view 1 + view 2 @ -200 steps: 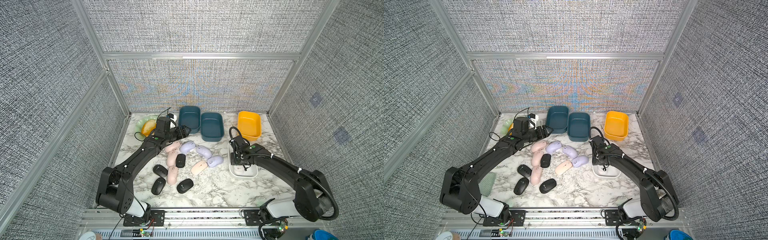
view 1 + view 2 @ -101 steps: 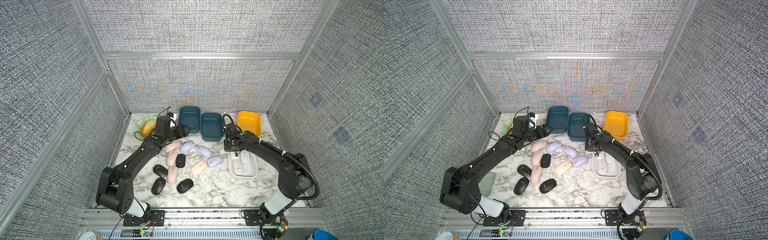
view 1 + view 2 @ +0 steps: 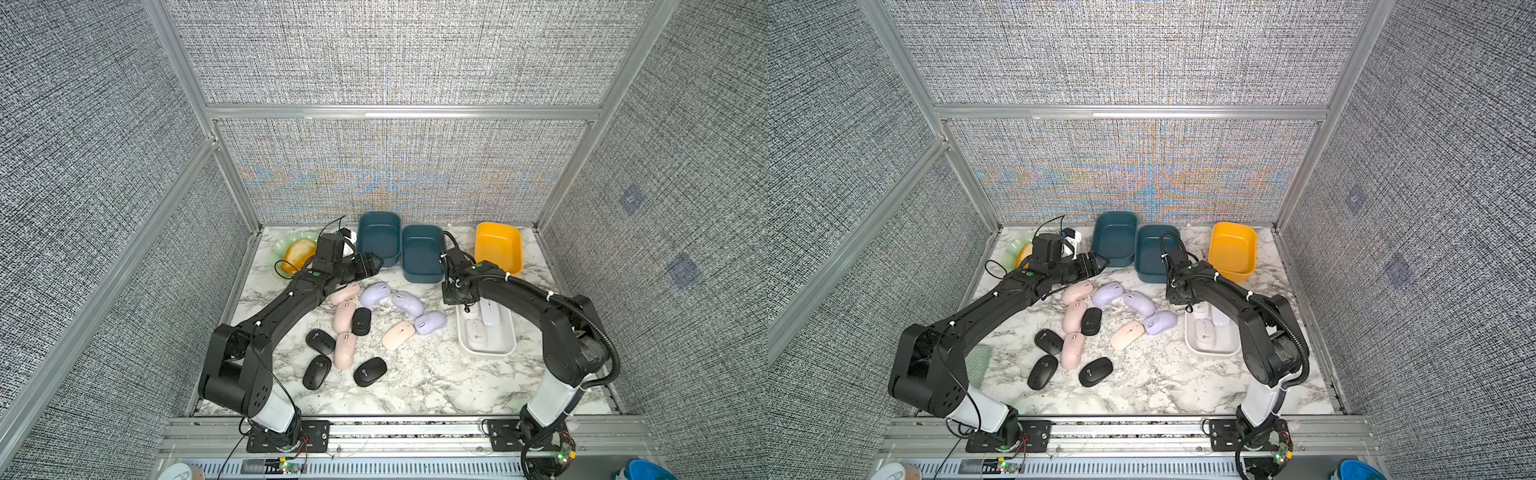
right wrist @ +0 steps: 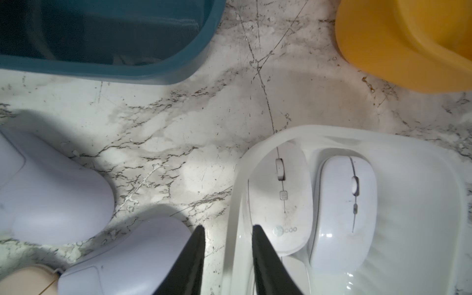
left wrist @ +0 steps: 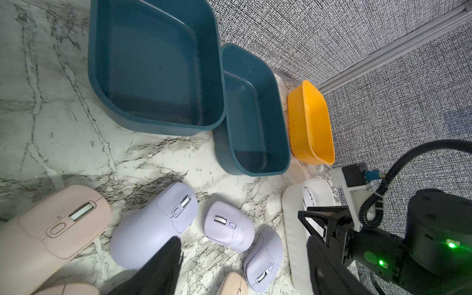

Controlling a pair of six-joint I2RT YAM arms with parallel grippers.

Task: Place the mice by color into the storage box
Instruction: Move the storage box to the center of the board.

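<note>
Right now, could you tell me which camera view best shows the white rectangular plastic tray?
The top views: both show the white rectangular plastic tray nearly whole, with three white mice inside. The right wrist view shows only one end, close up; the left wrist view shows one side, partly hidden.

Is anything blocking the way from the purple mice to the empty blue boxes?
Nothing visible does. Only bare marble table lies between the nearest lilac mouse and the teal boxes.
</note>
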